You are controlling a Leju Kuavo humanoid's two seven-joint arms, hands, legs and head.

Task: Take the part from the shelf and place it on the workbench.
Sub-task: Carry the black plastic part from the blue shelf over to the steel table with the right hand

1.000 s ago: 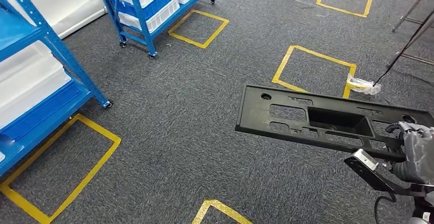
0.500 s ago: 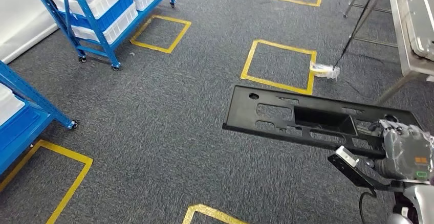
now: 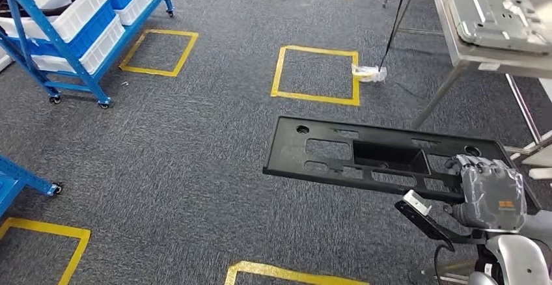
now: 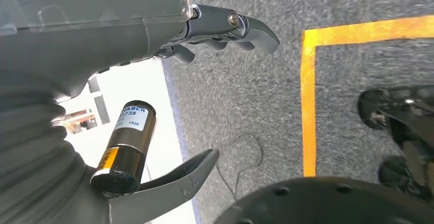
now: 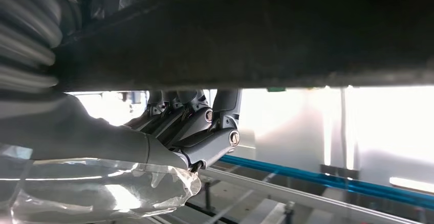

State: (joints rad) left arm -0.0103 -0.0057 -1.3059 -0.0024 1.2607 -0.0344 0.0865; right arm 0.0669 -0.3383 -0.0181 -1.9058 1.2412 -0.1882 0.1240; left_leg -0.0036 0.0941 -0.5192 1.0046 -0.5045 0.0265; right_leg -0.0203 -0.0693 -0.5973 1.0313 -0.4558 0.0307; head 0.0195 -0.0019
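The part (image 3: 364,155) is a long flat black plastic panel with several cut-outs and a deep rectangular pocket. My right hand (image 3: 489,191) grips its near right end and carries it level above the carpet. From the right wrist view the part (image 5: 266,35) is a dark band with my right hand's fingers (image 5: 204,121) curled up against it. The workbench (image 3: 485,47) stands at the upper right, a metal table with a grey metal panel (image 3: 498,8) lying on it. My left hand (image 4: 153,81) hangs over the floor with its fingers apart and holds nothing.
A blue wheeled shelf (image 3: 58,44) with white and blue bins stands at the upper left. Another blue shelf's foot (image 3: 26,177) is at the left edge. Yellow tape squares (image 3: 317,75) mark the grey carpet. A thin black cable hangs beside the workbench.
The whole picture has shifted left as the camera turned right: the shelves slid towards the left edge and the workbench came into view. The part stays in my right hand.
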